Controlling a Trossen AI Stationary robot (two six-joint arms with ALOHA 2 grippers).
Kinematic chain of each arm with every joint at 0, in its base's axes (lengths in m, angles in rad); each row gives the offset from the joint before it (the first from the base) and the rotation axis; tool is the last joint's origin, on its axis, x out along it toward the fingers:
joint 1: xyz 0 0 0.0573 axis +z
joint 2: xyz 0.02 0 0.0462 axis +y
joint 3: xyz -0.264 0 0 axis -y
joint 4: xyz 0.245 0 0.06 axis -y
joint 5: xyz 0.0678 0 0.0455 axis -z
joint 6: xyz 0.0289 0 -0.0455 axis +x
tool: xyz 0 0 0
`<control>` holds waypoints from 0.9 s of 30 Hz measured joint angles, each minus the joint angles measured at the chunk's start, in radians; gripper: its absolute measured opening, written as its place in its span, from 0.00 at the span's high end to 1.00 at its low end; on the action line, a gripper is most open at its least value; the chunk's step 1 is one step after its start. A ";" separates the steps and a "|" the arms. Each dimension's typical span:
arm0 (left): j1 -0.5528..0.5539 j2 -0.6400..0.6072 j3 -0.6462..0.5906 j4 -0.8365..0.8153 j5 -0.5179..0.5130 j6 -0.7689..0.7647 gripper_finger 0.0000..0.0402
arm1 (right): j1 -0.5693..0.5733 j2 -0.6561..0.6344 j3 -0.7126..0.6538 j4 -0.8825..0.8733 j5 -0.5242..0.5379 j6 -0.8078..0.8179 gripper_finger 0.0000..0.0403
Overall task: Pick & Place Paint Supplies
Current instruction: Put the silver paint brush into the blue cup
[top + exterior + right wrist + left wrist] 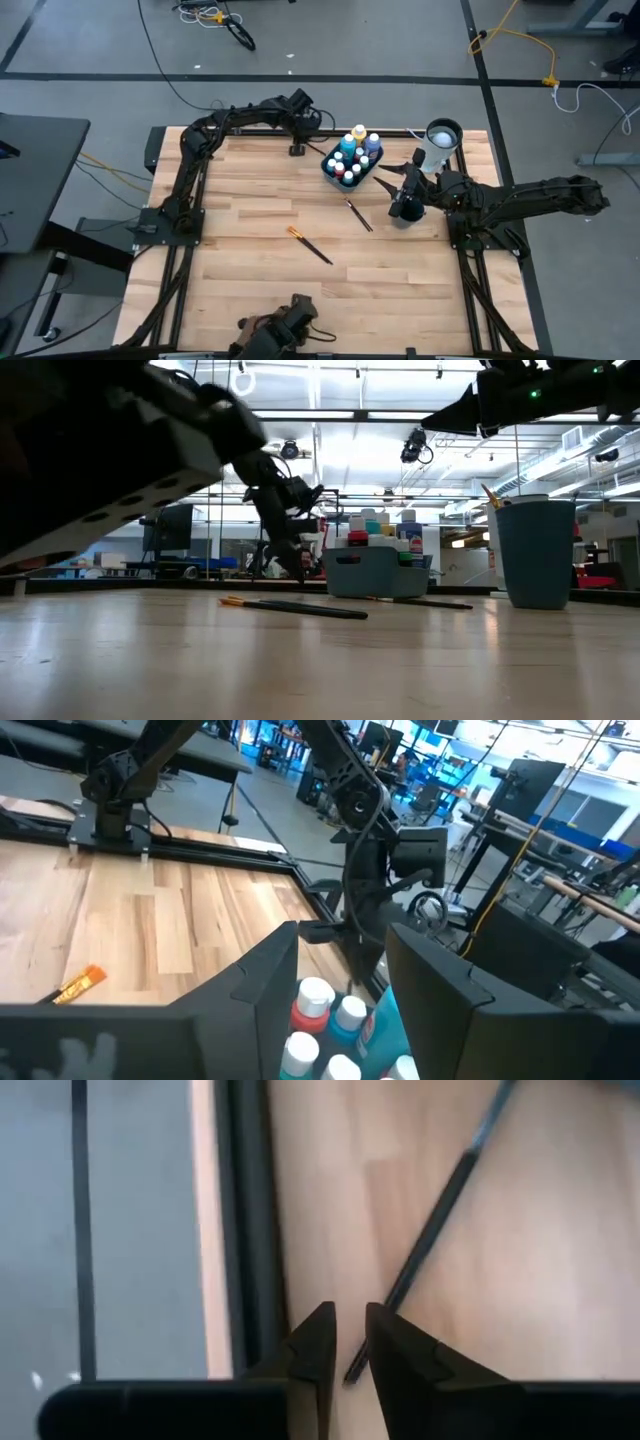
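Observation:
A blue tray (pixel 352 160) of small paint bottles (pixel 315 1005) stands at the table's far middle. A thin dark brush (pixel 430 1230) lies on the wood by the far rail, running toward the tray. My left gripper (pixel 350 1335) points down over the brush's free end (pixel 352 1370). Its fingers stand on either side of that end with a narrow gap, and I see no touch. Two more brushes (pixel 358 215) (pixel 310 245) lie flat mid-table. My right gripper (pixel 345 1010) hangs open and level above the table, right of the tray.
A tall cup (pixel 440 138) stands at the far right corner, close behind my right arm. The dark far rail (pixel 250 1230) runs right beside my left fingers. Bare wood stretches across the table's left and near parts.

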 joint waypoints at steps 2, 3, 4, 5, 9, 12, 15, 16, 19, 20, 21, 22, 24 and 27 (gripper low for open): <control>-0.019 0.000 0.000 -0.003 -0.015 0.014 0.81 | 0.000 0.000 0.000 -0.001 0.000 0.000 0.61; -0.027 0.000 -0.001 -0.013 -0.014 0.025 0.80 | 0.000 0.000 0.000 -0.002 0.000 0.000 0.61; -0.036 0.000 -0.002 -0.018 -0.014 0.037 0.78 | 0.000 0.000 0.000 -0.003 0.000 0.000 0.61; -0.043 0.000 -0.002 -0.019 -0.015 0.050 0.77 | 0.000 0.000 0.000 -0.003 0.000 0.000 0.61; -0.064 0.001 -0.002 -0.041 -0.046 0.122 0.69 | 0.000 0.000 0.000 -0.004 0.000 0.000 0.61; -0.067 0.000 -0.001 -0.011 -0.060 0.145 0.64 | 0.000 0.000 0.000 -0.004 0.000 0.000 0.61; -0.064 0.008 0.000 0.038 -0.037 0.137 0.59 | 0.000 0.000 0.000 -0.004 0.000 0.000 0.61; -0.060 0.010 0.000 0.038 -0.021 0.138 0.58 | 0.000 0.000 0.000 -0.004 0.000 0.000 0.61; -0.052 0.039 0.002 0.060 -0.013 0.168 0.55 | 0.000 0.000 0.000 -0.003 -0.005 0.000 0.61; -0.045 0.045 0.001 0.058 0.003 0.166 0.55 | 0.000 0.000 0.000 -0.002 -0.007 0.000 0.61; -0.037 0.045 0.009 0.040 0.019 0.164 0.55 | 0.000 0.000 0.000 -0.001 -0.008 0.000 0.61; -0.031 0.043 0.009 0.037 0.031 0.165 0.55 | 0.000 0.000 0.001 -0.002 -0.008 0.000 0.61; -0.016 0.045 0.008 0.039 0.034 0.158 0.56 | 0.000 0.000 0.001 0.000 -0.008 0.000 0.61; 0.010 0.045 0.005 0.018 0.042 0.153 0.57 | 0.000 0.000 0.001 0.006 -0.008 0.000 0.61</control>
